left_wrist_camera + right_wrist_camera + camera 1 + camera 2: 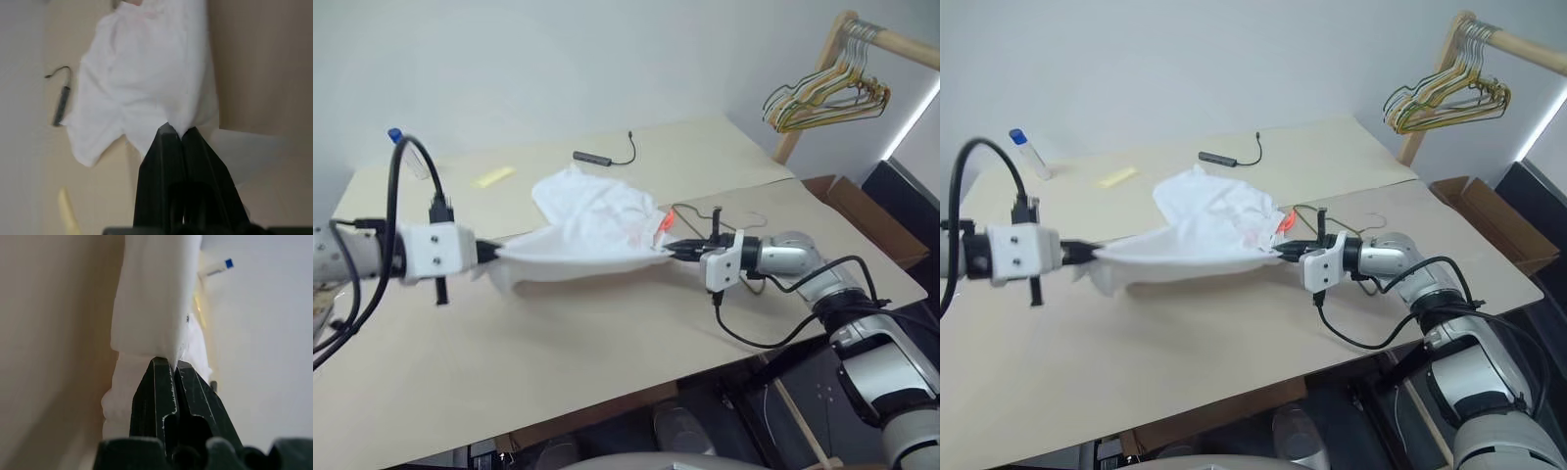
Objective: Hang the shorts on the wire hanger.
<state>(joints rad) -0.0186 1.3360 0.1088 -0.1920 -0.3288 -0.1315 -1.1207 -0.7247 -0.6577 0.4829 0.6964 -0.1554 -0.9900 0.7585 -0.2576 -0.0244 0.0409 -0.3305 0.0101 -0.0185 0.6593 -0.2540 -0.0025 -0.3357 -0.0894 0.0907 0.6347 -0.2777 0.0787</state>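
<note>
Across the middle of the tan bench [607,343], the shorts [592,230] hang stretched between the two end effectors, held just above the surface. At nine o'clock the left end effector [494,253] has its black fingers pressed together on the leg end of the side edge; the left wrist view shows the fabric pinched at the fingertips [168,134]. At three o'clock the right end effector [674,251] is clamped on the opposite end of the same edge, its two fingers [164,367] closed on white cloth. The rest of the shorts bunches up toward twelve o'clock, with a small red-orange tag [663,222] beside the right grip. The wire hanger [734,217] lies flat on the bench just beyond the right end effector, partly hidden by it. Farther toward twelve o'clock rest a black cable with a grey adapter [604,154] and a yellow strip [493,177]. A blue-capped tube [1028,152] sits near ten o'clock. A bunch of hangers [827,98] hangs from a wooden rail [891,41] at two o'clock.
</note>
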